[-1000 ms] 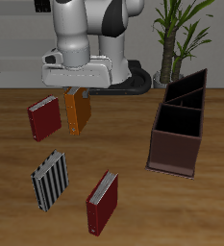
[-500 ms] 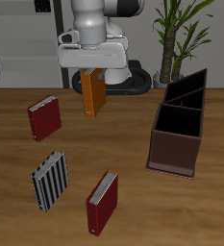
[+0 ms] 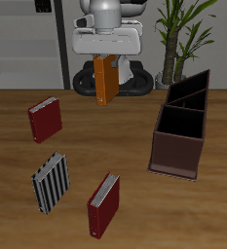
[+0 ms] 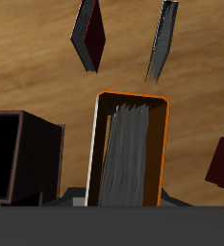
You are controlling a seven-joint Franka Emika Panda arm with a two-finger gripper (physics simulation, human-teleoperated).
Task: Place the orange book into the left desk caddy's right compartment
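My gripper (image 3: 103, 56) is shut on the orange book (image 3: 105, 80) and holds it upright, high above the table, toward the back. In the wrist view the orange book (image 4: 129, 149) hangs from my gripper with its pale page edges showing. The left desk caddy (image 3: 182, 135) is a dark reddish-brown open-top box with dividers, standing on the table apart from the book and nearer the front edge. One corner of it shows in the wrist view (image 4: 22, 154). I cannot tell its narrow right compartment from the other sections.
A dark red book (image 3: 45, 119) lies on the table, a black-and-white striped book (image 3: 53, 181) nearer the front, and another dark red book (image 3: 103, 204) near the front edge. A potted plant (image 3: 178, 39) stands at the back behind the caddy.
My gripper has risen and carried the orange book sideways toward the caddy's side. The other books and the caddy have not moved.
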